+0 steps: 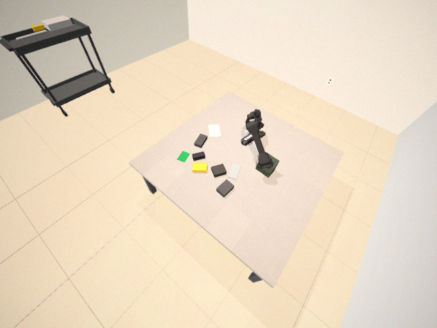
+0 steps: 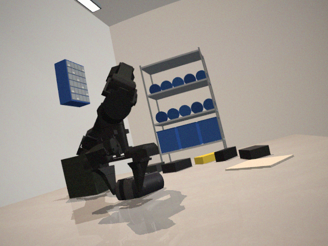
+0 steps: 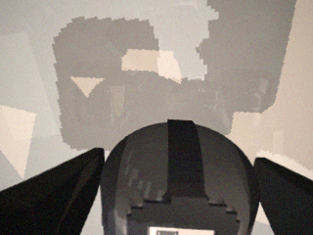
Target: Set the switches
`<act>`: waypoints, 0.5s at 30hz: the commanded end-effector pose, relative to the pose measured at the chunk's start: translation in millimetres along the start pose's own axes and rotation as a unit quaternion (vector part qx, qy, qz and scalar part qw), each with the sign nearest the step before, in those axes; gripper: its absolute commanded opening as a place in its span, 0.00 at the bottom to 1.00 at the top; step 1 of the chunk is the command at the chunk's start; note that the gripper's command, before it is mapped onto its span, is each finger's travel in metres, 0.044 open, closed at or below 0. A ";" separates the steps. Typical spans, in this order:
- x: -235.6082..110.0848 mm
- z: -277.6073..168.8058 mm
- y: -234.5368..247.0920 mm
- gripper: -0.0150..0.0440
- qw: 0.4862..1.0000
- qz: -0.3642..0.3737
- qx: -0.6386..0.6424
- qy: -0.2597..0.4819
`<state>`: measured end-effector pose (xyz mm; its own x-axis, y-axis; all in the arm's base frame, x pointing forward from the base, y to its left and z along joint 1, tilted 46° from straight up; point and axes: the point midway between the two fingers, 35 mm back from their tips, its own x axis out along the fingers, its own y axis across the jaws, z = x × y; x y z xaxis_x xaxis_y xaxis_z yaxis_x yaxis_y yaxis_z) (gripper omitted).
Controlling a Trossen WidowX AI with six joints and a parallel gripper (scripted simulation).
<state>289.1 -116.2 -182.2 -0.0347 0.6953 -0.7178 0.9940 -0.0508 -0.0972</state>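
The dark grey controller unit [image 1: 246, 139] [image 2: 152, 183] [image 3: 142, 171] lies low on the bench [image 1: 289, 197] just in front of the arm's base, turned off its base, with a light label patch showing towards the top camera. In the wrist view it shows as a rounded dark body with a darker stripe down its middle. My gripper [image 1: 248, 137] [image 2: 125, 188] [image 3: 178, 161] straddles it with a finger against each side, shut on it. The switches are not visible.
Left of the arm lie several dark grey modules [image 1: 200, 140] [image 1: 218, 170] [image 1: 224, 187], a yellow block [image 1: 199, 167] [image 2: 204, 159], a green card [image 1: 183, 156], a white card [image 1: 214, 130] [image 2: 259, 161] and a pale card [image 1: 233, 171]. The arm's base [image 1: 267, 166] stands to the right.
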 end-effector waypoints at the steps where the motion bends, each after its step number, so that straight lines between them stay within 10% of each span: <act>1: 4.2 -2.0 -0.5 0.83 1.000 0.001 0.003 0.005; 12: 3.3 -0.2 -0.1 0.83 1.000 0.000 0.001 0.001; 15: 4.3 -0.4 -0.3 0.96 1.000 0.000 0.001 0.001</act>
<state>288.8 -112.9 -184.9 -0.0347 0.6964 -0.7168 0.9938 -0.0519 -0.0985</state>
